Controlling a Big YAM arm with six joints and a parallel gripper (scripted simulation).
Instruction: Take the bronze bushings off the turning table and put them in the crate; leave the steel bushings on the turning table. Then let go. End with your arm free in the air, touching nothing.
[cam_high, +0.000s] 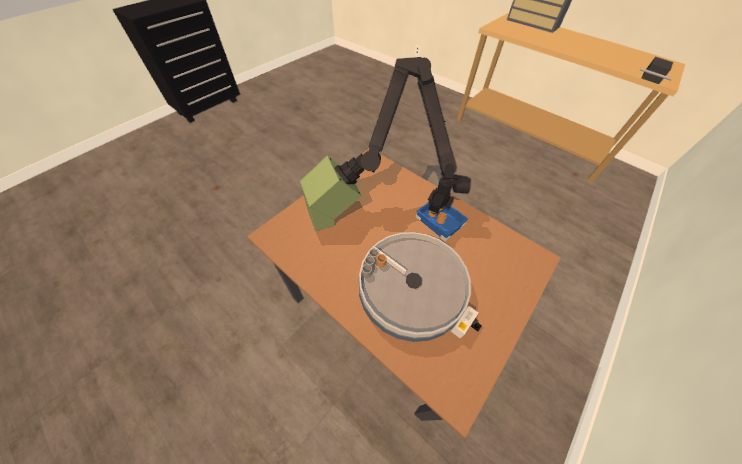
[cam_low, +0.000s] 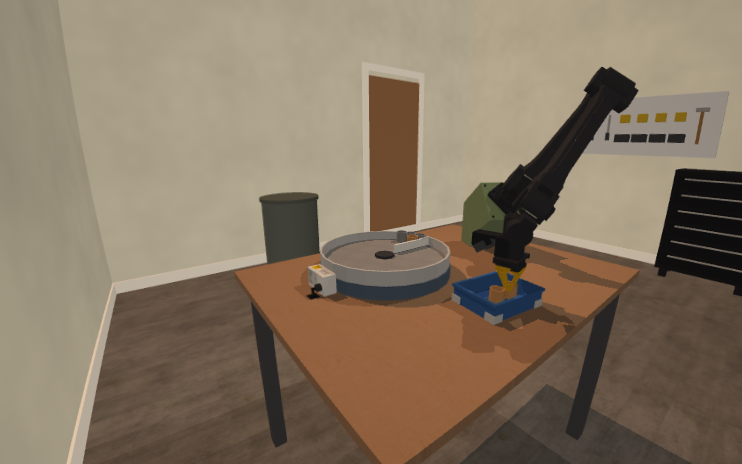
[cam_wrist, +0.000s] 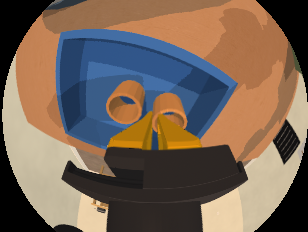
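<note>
My gripper (cam_wrist: 155, 115) (cam_low: 508, 287) is shut on the wall of a bronze bushing (cam_wrist: 169, 101) (cam_low: 512, 293), one finger inside its bore and one outside. It holds the bushing low inside the blue crate (cam_high: 457, 221) (cam_low: 474, 302) (cam_wrist: 100, 34). Another bronze bushing (cam_wrist: 133, 89) (cam_low: 496, 294) (cam_high: 441, 218) stands in the crate beside it. On the turning table (cam_high: 426, 306) (cam_low: 355, 257), one bronze bushing (cam_high: 381, 264) (cam_low: 412, 237) stands between the white bar and three steel bushings (cam_high: 370, 261) near the rim. The gap under the held bushing is hard to tell.
The white bar (cam_high: 395, 264) (cam_low: 413, 245) runs from near the turning table's hub to its rim. A white control box (cam_high: 464, 322) (cam_low: 322, 280) sits at the rim's outside. The green arm mount (cam_high: 331, 188) (cam_low: 477, 216) stands on the wooden table.
</note>
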